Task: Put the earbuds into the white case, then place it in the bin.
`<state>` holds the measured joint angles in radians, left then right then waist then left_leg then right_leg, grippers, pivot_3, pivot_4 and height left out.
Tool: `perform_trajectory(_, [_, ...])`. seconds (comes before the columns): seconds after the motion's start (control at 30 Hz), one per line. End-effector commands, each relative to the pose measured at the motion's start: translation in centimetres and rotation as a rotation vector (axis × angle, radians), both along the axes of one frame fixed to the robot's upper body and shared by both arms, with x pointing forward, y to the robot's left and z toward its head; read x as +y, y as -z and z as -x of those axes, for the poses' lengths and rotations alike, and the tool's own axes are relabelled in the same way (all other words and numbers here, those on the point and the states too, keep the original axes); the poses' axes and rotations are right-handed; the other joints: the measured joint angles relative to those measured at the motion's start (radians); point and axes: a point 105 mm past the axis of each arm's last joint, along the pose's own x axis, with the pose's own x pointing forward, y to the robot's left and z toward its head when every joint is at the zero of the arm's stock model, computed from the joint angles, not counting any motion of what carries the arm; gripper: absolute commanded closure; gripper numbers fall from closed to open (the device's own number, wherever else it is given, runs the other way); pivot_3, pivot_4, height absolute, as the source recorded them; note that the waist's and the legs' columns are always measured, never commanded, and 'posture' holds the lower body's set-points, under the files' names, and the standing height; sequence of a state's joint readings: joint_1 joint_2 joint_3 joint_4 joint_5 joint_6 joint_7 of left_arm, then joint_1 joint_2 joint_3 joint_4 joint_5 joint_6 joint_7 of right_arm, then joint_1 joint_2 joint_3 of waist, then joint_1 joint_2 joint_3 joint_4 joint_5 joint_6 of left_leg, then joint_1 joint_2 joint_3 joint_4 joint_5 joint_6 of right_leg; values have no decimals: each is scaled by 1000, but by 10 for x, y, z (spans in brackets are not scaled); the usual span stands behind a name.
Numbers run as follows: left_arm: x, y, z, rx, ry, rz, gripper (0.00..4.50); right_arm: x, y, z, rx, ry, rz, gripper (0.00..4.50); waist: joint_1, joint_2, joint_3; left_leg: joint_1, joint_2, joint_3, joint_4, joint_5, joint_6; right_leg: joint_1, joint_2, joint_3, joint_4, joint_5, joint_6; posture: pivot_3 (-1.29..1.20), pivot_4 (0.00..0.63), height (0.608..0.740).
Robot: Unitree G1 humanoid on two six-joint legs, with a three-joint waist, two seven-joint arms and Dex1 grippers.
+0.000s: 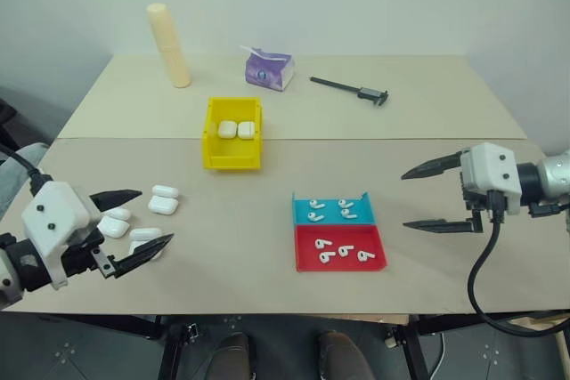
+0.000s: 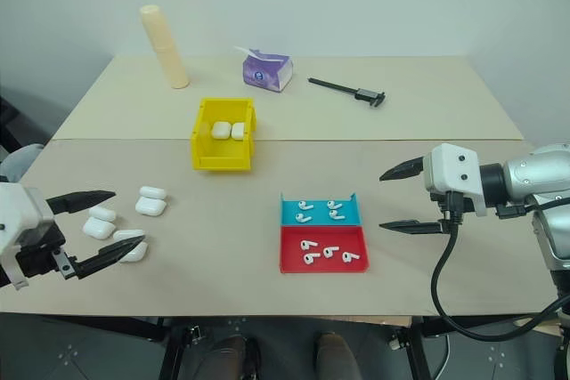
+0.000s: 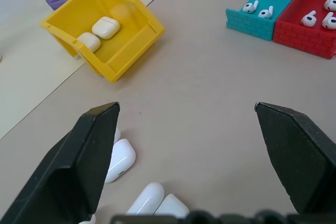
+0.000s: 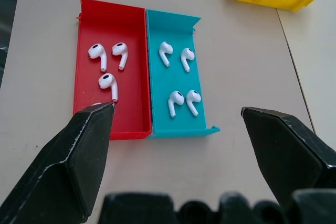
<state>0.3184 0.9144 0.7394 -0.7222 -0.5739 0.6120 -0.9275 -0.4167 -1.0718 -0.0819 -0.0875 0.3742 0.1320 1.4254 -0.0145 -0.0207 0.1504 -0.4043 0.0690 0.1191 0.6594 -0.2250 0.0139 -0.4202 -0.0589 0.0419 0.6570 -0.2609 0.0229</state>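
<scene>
Earbuds [image 1: 331,211] are seen in the left eye view as white buds spread over two shallow trays: four in the teal tray [image 1: 358,217] and four in the red tray [image 1: 378,260] joined to it at its 6 o'clock edge. Loose white cases [image 1: 164,199] are clustered at 9 o'clock of the trays, near the left gripper [image 1: 141,217], whose fingers are spread wide with nothing held between them. The yellow bin [image 1: 232,159] is placed at 1 to 2 o'clock of that cluster, and two cases [image 1: 237,129] are already inside it.

In the right eye view the right gripper [image 2: 397,198] is held at 3 o'clock of the trays, well apart from them, jaws wide and empty. A caliper [image 2: 347,89], a purple tissue pack [image 2: 267,69] and a cream cylinder [image 2: 164,46] are set along the far side of the table [image 2: 445,113].

In the left wrist view three cases are visible just beyond the spread fingers [image 3: 86,156], none touched.

In the right wrist view both trays are framed between the open fingers [image 4: 79,150].

The step in hand is judged to be picking a case and a bud. It would be done best if one case were pinched across its narrow sides, lid hinge kept free, and a single bud taken by its stem so neighbours are not disturbed.
</scene>
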Motion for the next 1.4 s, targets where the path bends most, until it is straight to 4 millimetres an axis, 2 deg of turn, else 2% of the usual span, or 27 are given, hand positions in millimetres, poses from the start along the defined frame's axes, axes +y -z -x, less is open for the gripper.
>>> perform_trajectory(0.03, [0, -4, -3, -38, -17, -24, 0, 0, -7, 0, -42, -9, 8, 19, 0, 0, 0, 0, 0, 0, 0, 0, 0, 0, 0, 0, 0, 0, 0, 0, 150, 740])
perform_trajectory(0.13, [-4, -4, 1, -23, -31, 14, 0, 1, -9, -1, -45, -7, 4, 19, -1, 0, 0, -1, 0, 0, 0, 0, 0, 0, 0, 0, 0, 0, 0, 0, 150, 740])
perform_trajectory(0.23, [-6, -2, 7, -33, -42, -35, 0, 1, -9, 0, -47, -4, 2, 19, -2, 0, 0, -1, 0, -1, 0, 0, 0, -1, 0, 0, 0, 0, 0, 0, 150, 740])
perform_trajectory(0.33, [-5, -1, 8, -73, -113, -121, 0, 0, -8, -1, -47, -1, 4, 19, 0, 0, 0, 0, 0, -1, 0, 0, 0, 0, 0, 0, 0, 0, 0, 0, 150, 740])
perform_trajectory(0.47, [-9, 1, 8, -76, -232, -139, 0, 0, -7, -3, -45, 2, 3, 19, 0, 0, 0, 0, 0, -2, 0, 0, 0, 1, 0, 0, 0, 0, 0, 0, 150, 740])
perform_trajectory(0.57, [-8, 11, 8, 26, -335, -68, 0, 0, -6, -5, -46, 14, 5, 19, 0, 0, 0, 0, 0, -3, 0, 0, 0, 1, 0, 0, 0, 0, 0, 0, 150, 740])
perform_trajectory(0.73, [1, 33, 15, 248, -503, -115, 0, -1, 1, 5, 4, 1, 14, 19, 1, 0, 0, 1, 0, -5, 0, 0, 0, 1, -1, 1, 1, 0, 0, 0, 150, 740])
perform_trajectory(0.83, [10, 39, 18, 302, -599, -76, 0, -1, 5, 3, 16, 11, 17, 19, 0, 0, 0, 0, 0, -5, 0, 0, 0, 1, -1, 1, 1, 0, 1, 0, 150, 740])
perform_trajectory(0.9, [10, 36, 10, 293, -650, -2, 0, 0, 7, 2, 22, 10, 15, 19, -3, -2, 1, 1, 0, -5, 0, 0, 0, 1, 0, 1, 1, 0, 0, 0, 150, 740])
perform_trajectory(0.97, [10, 34, 3, 328, -814, 143, 0, 1, 9, 1, 26, 8, 19, 19, -2, -5, 2, 2, 1, -6, 0, 0, 0, 1, -1, 1, 3, 0, 0, 0, 150, 740])
perform_trajectory(1.07, [2, 47, 9, 391, -989, 212, 0, 3, 8, 2, 32, 2, 19, 19, 1, -3, 2, 8, 5, -6, -2, 0, 0, 7, -14, 1, 4, 0, -2, 0, 150, 740])
perform_trajectory(1.17, [3, 49, 12, 360, -1139, 248, 0, 2, 9, 0, 32, 12, 19, 19, 3, -4, 3, 20, -2, -3, -9, -1, -1, 18, -16, 0, -3, -1, -4, 0, 150, 740])
perform_trajectory(1.2, [4, 51, 13, 362, -1167, 252, 0, 2, 9, 0, 34, 14, 17, 19, 4, -4, 3, 20, -2, -3, -10, -1, -2, 19, -13, -1, -5, -4, -9, 0, 150, 740])
perform_trajectory(1.3, [8, 53, 9, 360, -1246, 303, 0, 2, 13, 0, 38, 18, 23, 19, 8, -4, 3, 19, -4, -2, -10, 0, -1, 20, -10, -1, -8, -4, -9, 0, 150, 740])
perform_trajectory(1.4, [10, 49, -1, 345, -1222, 271, 0, 3, 14, 0, 38, 21, 24, 19, 15, -4, 3, 17, -4, -2, -9, 0, -1, 19, -6, -1, -9, -3, -7, 0, 150, 740])
